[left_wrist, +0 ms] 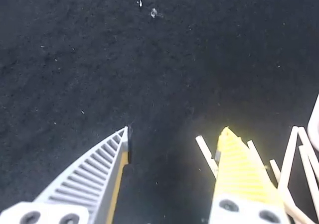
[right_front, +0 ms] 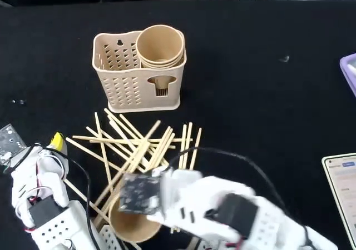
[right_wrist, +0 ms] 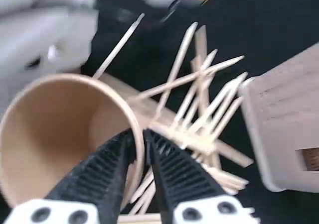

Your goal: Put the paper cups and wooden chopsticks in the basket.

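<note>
The black table (right_front: 267,94) holds everything. Toward its far side the basket (right_front: 130,89) stands upright. A stack of cups (right_front: 160,44) is nested in its right-hand compartment as seen from above, which I'd guess keeps the other slot for sticks. Near the front edge, the right gripper (right_wrist: 143,134) is pinched onto the rim of a loose cup (right_wrist: 55,129), one finger inside the wall and one outside; that hold looks suited to lifting it. The left gripper (left_wrist: 177,130) hangs with its jaws spread over bare cloth, seemingly keeping out of the way. The chopsticks (right_front: 133,144) lie criss-crossed between the basket and the arms, none in the basket yet.
</note>
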